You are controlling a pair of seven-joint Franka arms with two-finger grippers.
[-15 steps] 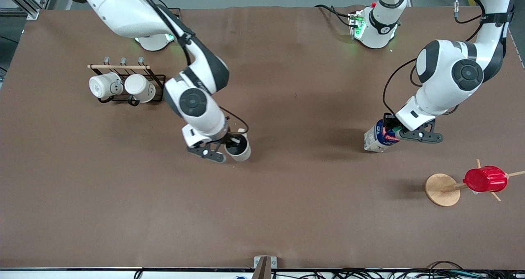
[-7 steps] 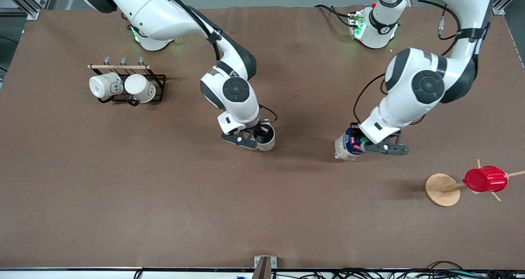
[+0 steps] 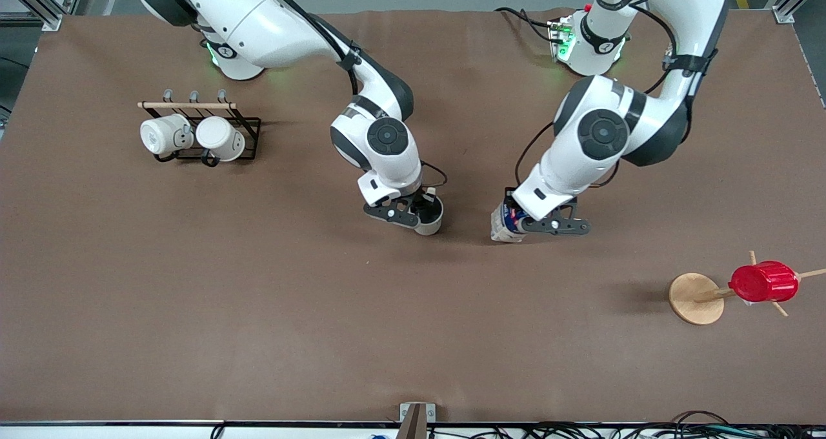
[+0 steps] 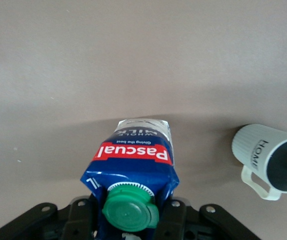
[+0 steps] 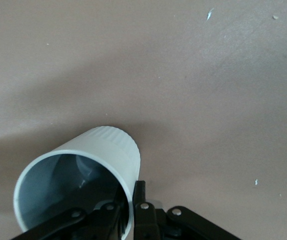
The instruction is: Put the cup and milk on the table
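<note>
the front view looks down from high across the table (image 3: 413,336), facing both arm bases. each wrist view looks down close past its own fingers: left at the milk (image 4: 133,155), right at the cup (image 5: 83,165). the left wrist view shares that cup (image 4: 268,160) too.

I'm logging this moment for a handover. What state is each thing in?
cup: upright, rim clamped by the right gripper, mid-table.
milk: cap on, upright, clamped at its top by the left gripper, beside the cup.
two white mugs: lying sideways on the black rack.
red cup: hung on the wooden stand.
table: carries everything.
</note>
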